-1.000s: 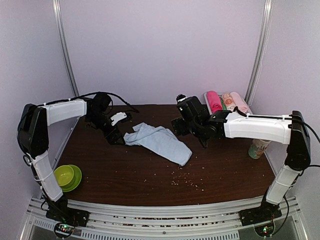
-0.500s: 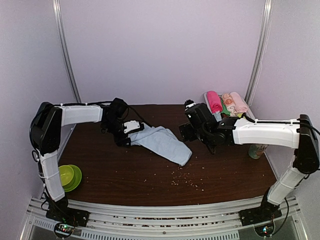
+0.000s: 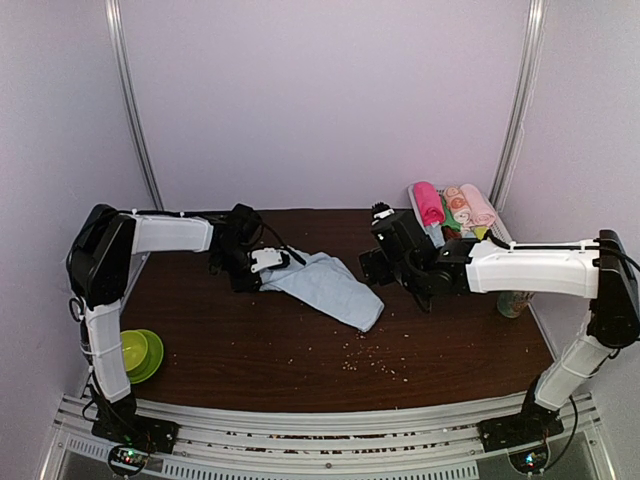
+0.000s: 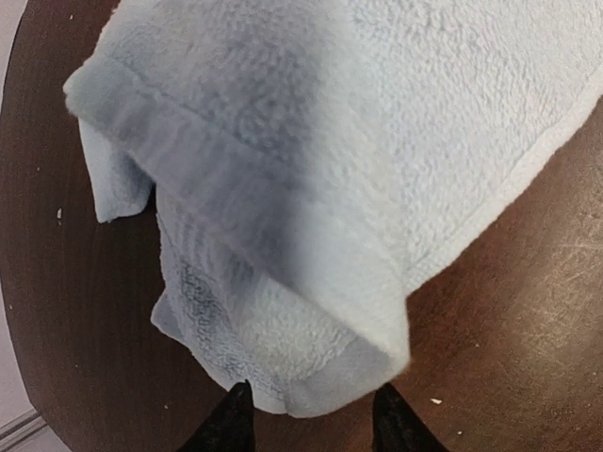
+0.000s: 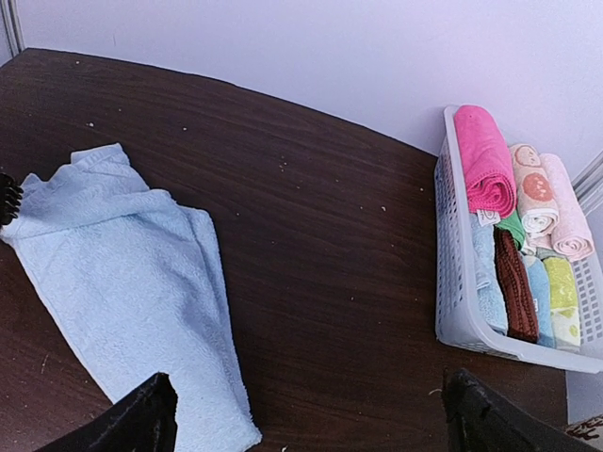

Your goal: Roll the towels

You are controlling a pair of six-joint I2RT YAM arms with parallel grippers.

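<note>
Left to right, top view. A green bowl [image 3: 135, 352] was seen at the near left corner of the table [image 3: 250, 345].

The left gripper [image 3: 262, 262] was placed at the far left corner of the light blue towel [image 3: 325, 285]. The towel lay unrolled and rumpled on the middle of the table, running from far left to near right. In the left wrist view the doubled hem of that corner was seen between the two fingertips [image 4: 231, 424], which stood partly apart. Whether the cloth was already pinched could not be told.

The right gripper [image 3: 385, 262] was held just right of the towel with its jaws spread wide and nothing between them. It was not in contact with the cloth.

At the far right a white basket [image 3: 415, 205] held small rolls. The pink towel [image 3: 428, 203] lay rolled at its left side and was judged finished.

The step in hand was judged to be the taking up of the blue towel's corner for flattening. For the next move, a firm pinch on the hem would be required. The right gripper would be needed at an opposite corner, so that the cloth could be drawn flat before rolling.
</note>
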